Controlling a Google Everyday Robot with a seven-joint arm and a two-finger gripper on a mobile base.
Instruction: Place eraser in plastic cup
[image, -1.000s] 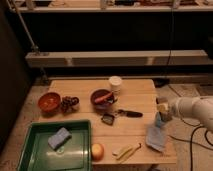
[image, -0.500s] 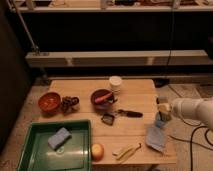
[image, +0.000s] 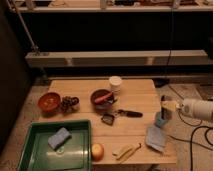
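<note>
Gripper held above the plastic cup; it is seen to shift and turn over the last second.

Nearest, below and just left of the gripper (image: 168, 107), a pale-blue cloth (image: 156, 137) is seen on the surface (image: 135, 92). The gripper itself is kept at the surface's right edge, directly over the light-blue plastic cup (image: 160, 120), which is touching or just beneath it. The eraser is not made out apart from the gripper; whether it is pinched there cannot be told, nor whether release into the cup is done yet. Far left and beyond, a white cup (image: 115, 82) is left standing.
</note>
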